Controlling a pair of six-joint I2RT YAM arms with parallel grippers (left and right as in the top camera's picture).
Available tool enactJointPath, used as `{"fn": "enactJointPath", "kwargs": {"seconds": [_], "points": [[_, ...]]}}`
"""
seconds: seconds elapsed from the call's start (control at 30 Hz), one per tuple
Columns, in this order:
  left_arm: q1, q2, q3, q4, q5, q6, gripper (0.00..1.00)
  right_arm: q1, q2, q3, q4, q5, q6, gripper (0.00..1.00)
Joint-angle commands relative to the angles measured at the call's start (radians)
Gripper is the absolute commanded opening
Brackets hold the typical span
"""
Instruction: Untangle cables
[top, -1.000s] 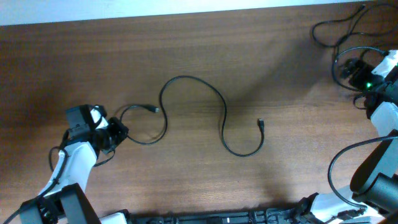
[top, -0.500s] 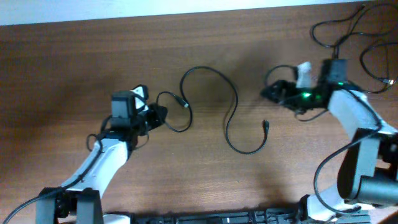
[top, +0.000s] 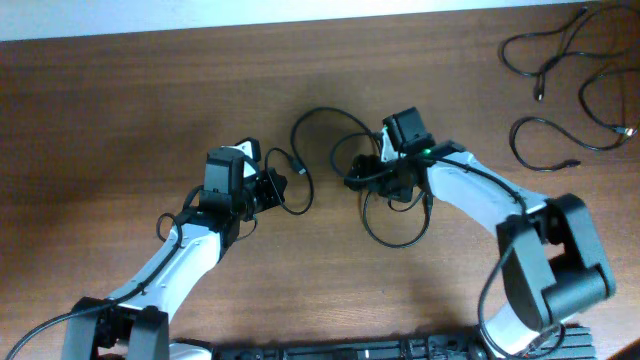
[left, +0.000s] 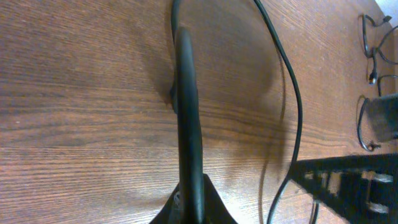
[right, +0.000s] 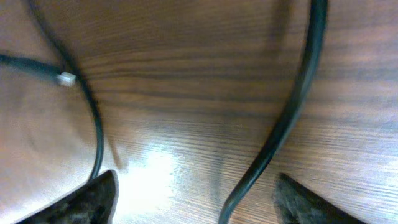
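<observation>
One long black cable (top: 397, 245) snakes across the middle of the wooden table (top: 120, 110). My left gripper (top: 270, 188) is shut on its left loop, close to the plug end (top: 297, 165). In the left wrist view the cable (left: 186, 93) runs straight up out of the closed left gripper (left: 189, 208). My right gripper (top: 358, 180) is open and low over the cable's middle bend. In the right wrist view the cable (right: 283, 124) passes between the spread fingertips (right: 99, 199) of the right gripper (right: 202, 205), nearer the right one. A plug tip (right: 65, 79) lies at upper left.
Two more loose black cables lie apart at the back right: one (top: 545, 45) in the corner, one (top: 545, 150) below it by the right edge. A dark rail (top: 350, 352) runs along the front edge.
Both arms have swung in toward the centre. The left gripper has dragged the cable's left loop to the right. The right gripper came from the far right to the cable's middle, its jaws narrowing.
</observation>
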Motion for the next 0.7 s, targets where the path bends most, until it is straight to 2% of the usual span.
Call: {"fn": "enactJointPath", "kwargs": {"seconds": [0.0, 0.03, 0.07, 0.1, 0.17, 0.2, 0.3, 0.47, 0.5, 0.57, 0.6, 0.63, 0.67], "points": [[-0.003, -0.009, -0.003, 0.009, 0.026, -0.01, 0.04, 0.012, 0.045, -0.005, 0.014, -0.041, 0.074, 0.44], [-0.003, -0.009, -0.003, 0.009, 0.025, -0.01, 0.02, 0.013, 0.047, -0.005, 0.039, -0.089, -0.005, 0.35], [-0.003, -0.009, -0.003, 0.01, 0.025, -0.011, 0.0, 0.015, 0.047, -0.005, 0.066, -0.14, -0.117, 0.33], [-0.002, -0.009, -0.003, 0.012, 0.024, -0.02, 0.0, 0.017, 0.047, -0.005, 0.084, -0.183, -0.196, 0.25], [0.0, -0.009, -0.003, 0.014, 0.021, -0.08, 0.0, 0.017, 0.047, -0.005, 0.097, -0.196, -0.216, 0.15], [0.005, -0.009, -0.003, 0.016, 0.021, -0.127, 0.0, 0.017, 0.047, -0.005, 0.101, -0.2, -0.222, 0.06], [0.006, -0.009, -0.003, 0.017, 0.021, -0.294, 0.0, 0.017, 0.047, -0.005, 0.122, -0.331, -0.305, 0.04], [0.006, -0.009, -0.003, 0.017, 0.021, -0.418, 0.0, 0.017, 0.047, -0.006, 0.123, -0.44, -0.583, 0.04], [0.006, -0.009, -0.003, 0.017, 0.021, -0.418, 0.0, 0.017, 0.047, -0.006, 0.122, -0.435, -0.604, 0.07], [0.007, -0.009, -0.003, 0.016, 0.019, -0.417, 0.0, 0.017, 0.047, -0.006, 0.118, -0.392, -0.601, 0.3], [0.006, -0.009, -0.003, 0.014, 0.008, -0.416, 0.0, 0.016, 0.047, -0.006, 0.114, -0.366, -0.566, 0.58], [0.006, -0.009, -0.003, 0.003, -0.003, -0.416, 0.01, 0.015, 0.047, -0.006, 0.104, -0.337, -0.504, 0.65], [0.006, -0.009, -0.003, -0.017, -0.014, -0.416, 0.01, 0.015, 0.047, -0.006, 0.09, -0.296, -0.436, 0.68]]}}
